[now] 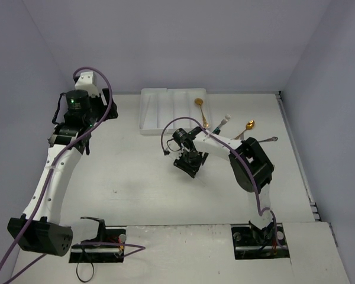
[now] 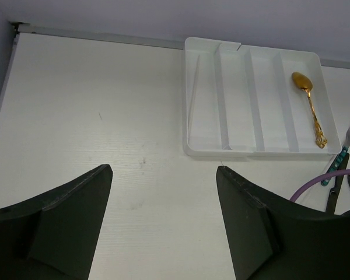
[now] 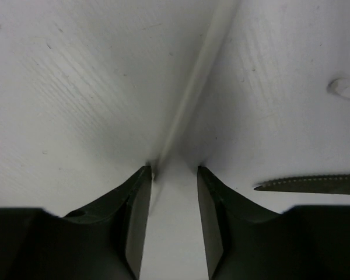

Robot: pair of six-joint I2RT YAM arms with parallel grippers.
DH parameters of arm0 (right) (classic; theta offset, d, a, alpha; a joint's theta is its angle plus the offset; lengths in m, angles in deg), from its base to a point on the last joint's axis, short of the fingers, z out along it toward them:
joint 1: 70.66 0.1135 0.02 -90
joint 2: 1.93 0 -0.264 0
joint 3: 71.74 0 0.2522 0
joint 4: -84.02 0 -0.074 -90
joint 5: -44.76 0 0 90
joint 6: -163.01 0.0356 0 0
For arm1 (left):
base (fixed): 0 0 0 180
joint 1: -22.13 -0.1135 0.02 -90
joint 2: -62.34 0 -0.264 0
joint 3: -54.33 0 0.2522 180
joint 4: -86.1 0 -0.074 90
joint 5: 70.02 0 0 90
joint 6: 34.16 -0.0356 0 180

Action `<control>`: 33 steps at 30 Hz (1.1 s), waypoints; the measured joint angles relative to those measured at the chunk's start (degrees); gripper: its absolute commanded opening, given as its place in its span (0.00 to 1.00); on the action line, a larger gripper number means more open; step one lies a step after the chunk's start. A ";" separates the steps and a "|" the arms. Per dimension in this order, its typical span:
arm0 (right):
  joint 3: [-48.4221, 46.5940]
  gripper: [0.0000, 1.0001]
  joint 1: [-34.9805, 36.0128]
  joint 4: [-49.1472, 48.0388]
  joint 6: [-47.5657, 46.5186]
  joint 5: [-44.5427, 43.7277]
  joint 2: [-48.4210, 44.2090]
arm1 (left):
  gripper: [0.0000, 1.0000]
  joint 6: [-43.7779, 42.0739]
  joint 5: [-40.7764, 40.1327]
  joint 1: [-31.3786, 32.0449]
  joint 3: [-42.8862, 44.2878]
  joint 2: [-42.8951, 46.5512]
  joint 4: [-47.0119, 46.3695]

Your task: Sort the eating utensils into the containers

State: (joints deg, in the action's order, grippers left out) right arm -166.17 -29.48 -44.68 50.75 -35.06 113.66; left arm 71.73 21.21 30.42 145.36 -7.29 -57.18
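The white four-compartment tray stands at the back middle and also shows in the left wrist view. One gold spoon lies in its rightmost compartment. A teal-handled fork, a second gold spoon and a silver piece lie on the table right of the tray. My left gripper is open, empty and high at the left. My right gripper is down on the table, its jaws narrowly apart around a pale slim strip. A black serrated knife blade lies just to its right.
The right arm's purple cable loops in front of the tray. The side walls stand close on both sides. A table seam and the arm bases run along the near edge.
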 measured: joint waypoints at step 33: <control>-22.25 0.00 -11.86 -7.77 18.77 28.92 -10.65 | 0.61 23.65 24.45 -0.26 -23.82 12.44 -14.39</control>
State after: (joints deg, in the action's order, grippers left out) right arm -188.41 -41.34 -52.45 69.52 -6.14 103.01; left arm 95.39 45.65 30.17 121.54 5.15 -71.57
